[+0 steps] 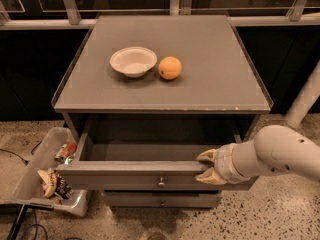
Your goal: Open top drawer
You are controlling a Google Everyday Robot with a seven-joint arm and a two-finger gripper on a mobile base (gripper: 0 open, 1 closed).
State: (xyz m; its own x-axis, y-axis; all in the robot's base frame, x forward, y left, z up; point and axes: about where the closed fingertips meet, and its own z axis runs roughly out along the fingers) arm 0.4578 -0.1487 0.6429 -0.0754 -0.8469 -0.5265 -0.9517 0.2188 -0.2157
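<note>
The top drawer (pixel 120 175) of the grey cabinet is pulled out, and its inside looks empty. Its flat front has a small round metal knob (pixel 161 183) at the centre. My gripper (pixel 206 166) comes in from the right on a white arm and sits at the right part of the drawer front. One finger is inside the drawer behind the front panel and the other is on its outer face, and the fingers are opening to release the panel's top edge.
A white bowl (pixel 133 60) and an orange (pixel 170 67) sit on the cabinet top (pixel 210 84). A narrower drawer front (pixel 160 200) is below. A clear bin (pixel 30 181) with trash stands on the floor at left. A white post (pixel 305 101) stands at right.
</note>
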